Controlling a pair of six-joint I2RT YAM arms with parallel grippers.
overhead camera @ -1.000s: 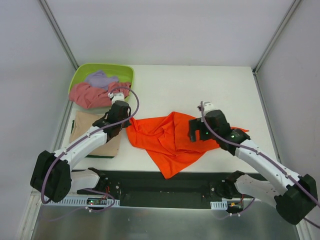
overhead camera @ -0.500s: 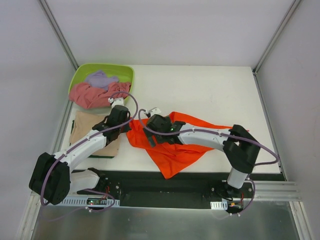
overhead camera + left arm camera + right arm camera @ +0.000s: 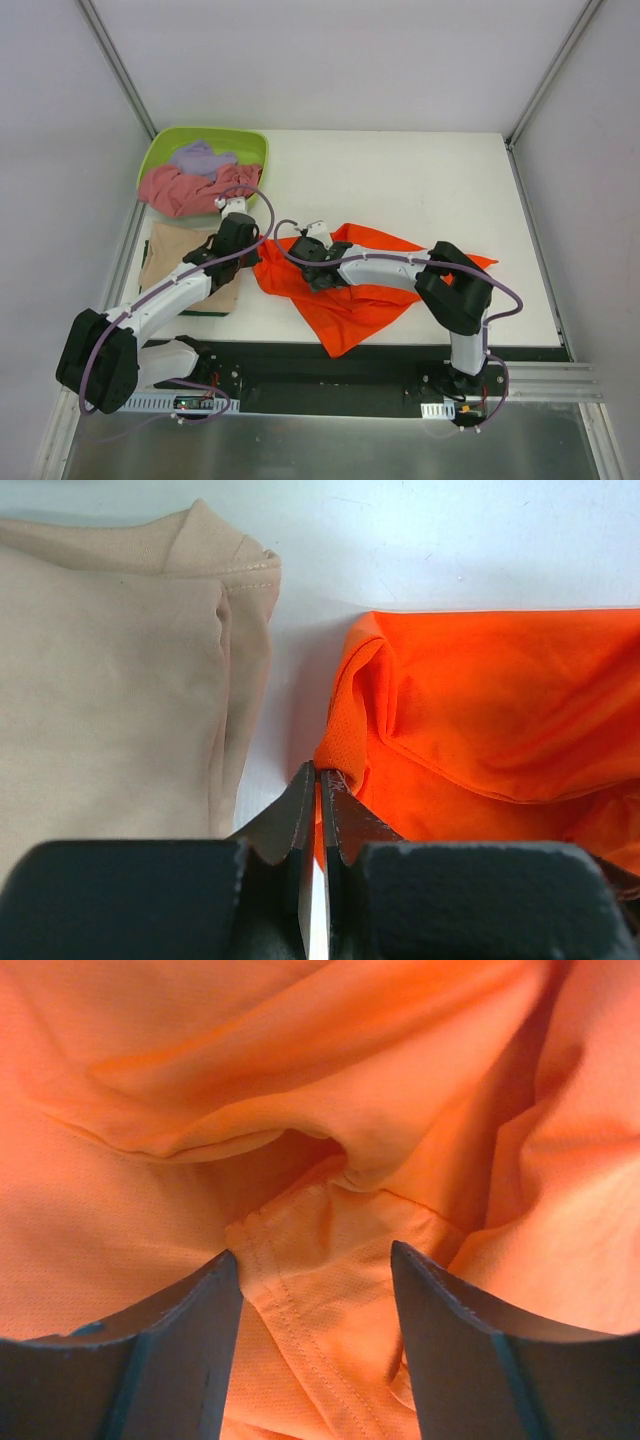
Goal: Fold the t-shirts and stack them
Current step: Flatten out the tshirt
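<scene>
White table – the tan shirt lies folded just in front of the green tub. In the tub sit the pink shirt and the lavender shirt, not folded yet. Near the tub's right, the orange shirt lies crumpled – the left gripper pinches its edge, and the right gripper stands half open over a fold.

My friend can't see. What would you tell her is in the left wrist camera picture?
The left gripper has its black fingers pinched shut on the edge of a bright orange cloth t-shirt. A tan cloth t-shirt lies to the left, with a strip of white table between them.
</scene>
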